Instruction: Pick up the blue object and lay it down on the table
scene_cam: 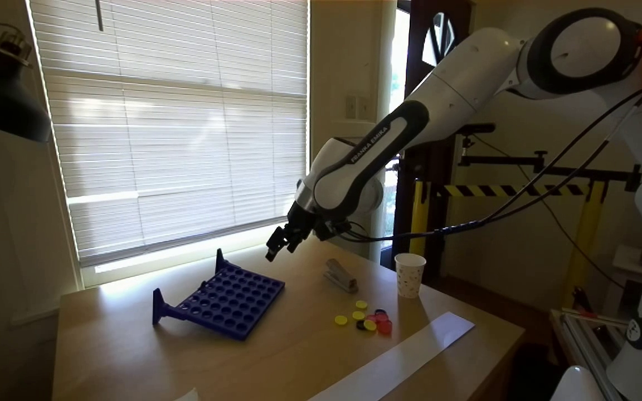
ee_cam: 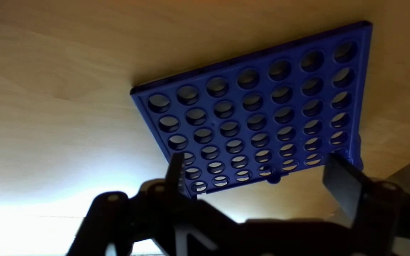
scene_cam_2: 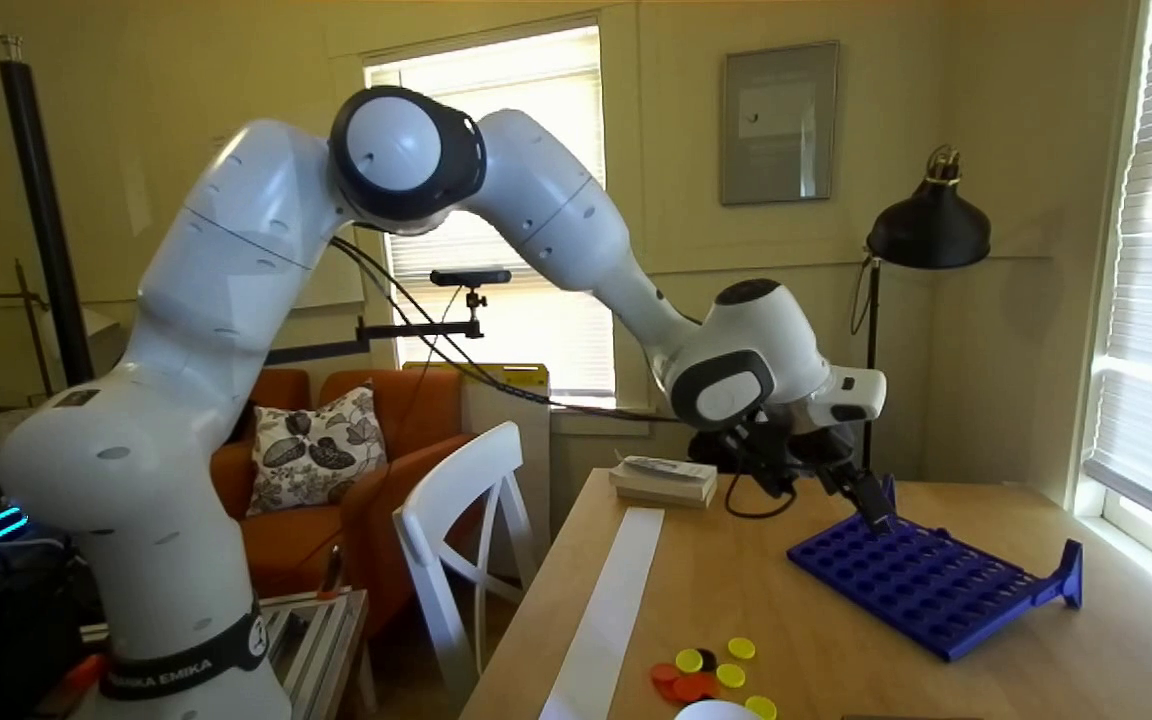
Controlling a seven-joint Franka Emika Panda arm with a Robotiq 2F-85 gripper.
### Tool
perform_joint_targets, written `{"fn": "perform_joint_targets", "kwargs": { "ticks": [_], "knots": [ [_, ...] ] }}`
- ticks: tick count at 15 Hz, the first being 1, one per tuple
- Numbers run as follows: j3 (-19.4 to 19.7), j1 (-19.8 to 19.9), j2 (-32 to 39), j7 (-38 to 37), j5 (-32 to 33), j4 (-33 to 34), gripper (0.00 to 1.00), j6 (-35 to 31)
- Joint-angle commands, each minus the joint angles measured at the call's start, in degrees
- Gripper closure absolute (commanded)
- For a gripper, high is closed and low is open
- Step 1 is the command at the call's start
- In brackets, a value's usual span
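Note wide-spread, unloaded claw (ee_cam: pixel 255 158); grasp blue Connect Four frame (ee_cam: pixel 268 108) across raised edge between feet (scene_cam: pixel 157 306); expect light, stiff, slightly slippery plastic

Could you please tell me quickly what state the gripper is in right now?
Gripper: open, holding nothing; the blue board is not in its grip.

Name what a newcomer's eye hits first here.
The white jointed robot arm, arched over the light tan wooden table, its black pincer open above it. Then the dark blue rectangular plastic grid board on that table, with small round yellow and red discs apart from it.
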State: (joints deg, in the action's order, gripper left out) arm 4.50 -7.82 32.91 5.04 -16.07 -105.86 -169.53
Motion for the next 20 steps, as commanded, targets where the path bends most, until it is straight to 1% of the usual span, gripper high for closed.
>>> {"fn": "perform_joint_targets", "kwargs": {
  "ticks": [1,7,8,20],
  "knots": [
    [0.2,-0.1,-5.0,-5.8,6.4,-4.4,0.0,2.9],
    [0.7,-0.7,-7.9,-9.9,11.9,-6.9,0.0,3.2],
    [-1.4,1.4,-5.6,-8.5,10.9,-4.3,0.0,2.5],
    [-1.3,1.4,-6.4,-8.9,11.6,-5.2,0.0,2.5]
  ]
}}
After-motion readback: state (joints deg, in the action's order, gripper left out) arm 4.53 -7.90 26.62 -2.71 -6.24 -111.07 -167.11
